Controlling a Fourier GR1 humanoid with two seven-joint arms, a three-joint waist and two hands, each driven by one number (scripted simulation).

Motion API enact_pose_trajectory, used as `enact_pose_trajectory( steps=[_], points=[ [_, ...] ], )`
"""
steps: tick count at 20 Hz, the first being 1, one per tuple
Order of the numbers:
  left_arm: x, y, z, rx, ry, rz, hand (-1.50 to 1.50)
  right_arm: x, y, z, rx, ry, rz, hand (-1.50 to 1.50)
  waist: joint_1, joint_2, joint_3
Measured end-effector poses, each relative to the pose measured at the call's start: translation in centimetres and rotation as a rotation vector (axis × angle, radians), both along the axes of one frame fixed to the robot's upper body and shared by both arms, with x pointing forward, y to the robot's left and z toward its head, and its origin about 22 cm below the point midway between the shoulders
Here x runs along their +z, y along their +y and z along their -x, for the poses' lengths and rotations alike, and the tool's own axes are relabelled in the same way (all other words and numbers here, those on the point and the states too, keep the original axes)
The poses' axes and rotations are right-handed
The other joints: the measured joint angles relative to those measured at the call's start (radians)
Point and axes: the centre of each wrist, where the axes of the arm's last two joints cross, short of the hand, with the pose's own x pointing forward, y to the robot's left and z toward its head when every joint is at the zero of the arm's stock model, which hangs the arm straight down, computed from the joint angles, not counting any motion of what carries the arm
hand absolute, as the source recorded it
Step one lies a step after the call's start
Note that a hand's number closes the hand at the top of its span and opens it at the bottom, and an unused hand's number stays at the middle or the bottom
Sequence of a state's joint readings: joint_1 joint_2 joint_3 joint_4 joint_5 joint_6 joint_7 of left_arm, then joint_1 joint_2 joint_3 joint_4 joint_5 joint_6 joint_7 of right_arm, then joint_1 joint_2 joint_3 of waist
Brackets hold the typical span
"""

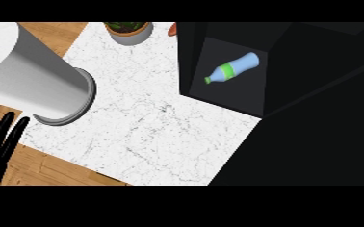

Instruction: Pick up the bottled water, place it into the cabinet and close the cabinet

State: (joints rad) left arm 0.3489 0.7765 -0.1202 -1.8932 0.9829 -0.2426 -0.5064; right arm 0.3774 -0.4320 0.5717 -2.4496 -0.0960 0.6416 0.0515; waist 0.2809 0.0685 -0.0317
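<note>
I see the bottled water lying on its side inside the black cabinet — my left hand rests open at the left edge, fingers straight — right hand out of view

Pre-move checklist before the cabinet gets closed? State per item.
1. Bottled water inside the cabinet: ok, lying on its side on the cabinet floor.
2. Bottle released: ok, no hand touches it.
3. Cabinet closed: not ok, the opening shows the bottle.
4. Left hand free: ok, fingers straight at the left edge, holding nothing.
5. Right hand position: cannot tell, not in view.
6. Potted plant out of the door's way: cannot tell, the door's swing is not readable.
</note>
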Motion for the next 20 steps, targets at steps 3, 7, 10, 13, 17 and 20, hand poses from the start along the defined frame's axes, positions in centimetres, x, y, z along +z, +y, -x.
enact_pose_trajectory(
  steps=[3,7,10,13,17,20],
  points=[
    [0.2,0.1,-0.2,-0.004,-0.007,-0.003,-1.5,-0.1,0.0,-0.1,-0.007,0.013,-0.01,1.5,0.001,0.002,0.0],
    [0.3,0.4,-0.3,-0.003,-0.008,-0.005,-1.5,0.2,0.3,-0.7,-0.016,-0.009,-0.008,1.5,-0.005,-0.001,-0.001],
    [0.2,0.5,-0.4,-0.004,-0.005,-0.004,-1.5,0.5,0.4,-1.4,-0.018,-0.039,0.015,1.5,-0.006,-0.004,0.0],
    [0.2,0.7,-0.4,0.0,-0.003,-0.003,-1.5,0.7,0.8,-2.4,-0.041,-0.057,0.053,1.5,-0.006,-0.006,0.0],
    [0.1,0.9,-0.5,0.005,0.002,-0.002,-1.5,0.6,1.5,-4.0,-0.059,-0.061,0.092,1.5,-0.006,-0.01,0.001],
    [0.1,1.1,-0.4,0.006,0.005,0.0,-1.5,0.4,2.2,-5.6,-0.074,-0.056,0.102,1.5,-0.009,-0.015,0.002]
  ],
)
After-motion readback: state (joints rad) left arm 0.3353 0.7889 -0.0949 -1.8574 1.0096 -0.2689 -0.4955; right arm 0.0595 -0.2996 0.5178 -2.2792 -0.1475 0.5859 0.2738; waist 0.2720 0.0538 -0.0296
